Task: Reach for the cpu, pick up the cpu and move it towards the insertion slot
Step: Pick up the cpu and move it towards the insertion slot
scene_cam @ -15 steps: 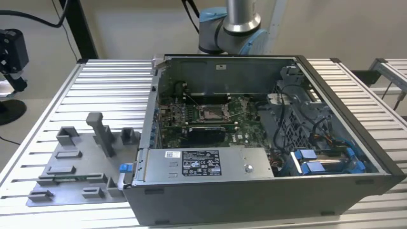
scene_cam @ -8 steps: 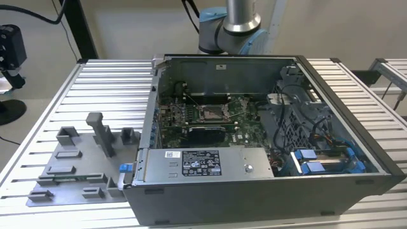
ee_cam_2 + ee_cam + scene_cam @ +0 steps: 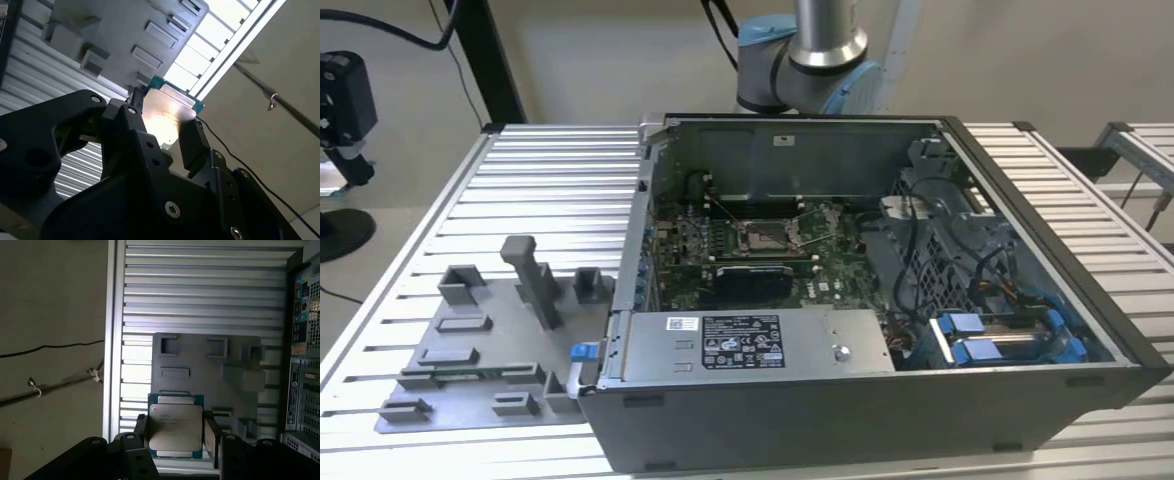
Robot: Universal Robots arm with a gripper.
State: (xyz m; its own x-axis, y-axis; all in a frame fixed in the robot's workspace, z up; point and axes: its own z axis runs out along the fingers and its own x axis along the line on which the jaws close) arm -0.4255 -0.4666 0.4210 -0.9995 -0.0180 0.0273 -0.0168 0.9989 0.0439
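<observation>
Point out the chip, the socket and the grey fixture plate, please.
chip (image 3: 175, 426): first wrist view, middle of its pale top face.
socket (image 3: 759, 237): exterior view, its dark centre.
grey fixture plate (image 3: 500, 345): exterior view, bare patch between its blocks.

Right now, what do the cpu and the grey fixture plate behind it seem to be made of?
The cpu: likely a metal lid, silvery and glaring in the second wrist view, on a green board rim. The fixture plate: probably matte grey plastic, uniform and without shine.
</observation>
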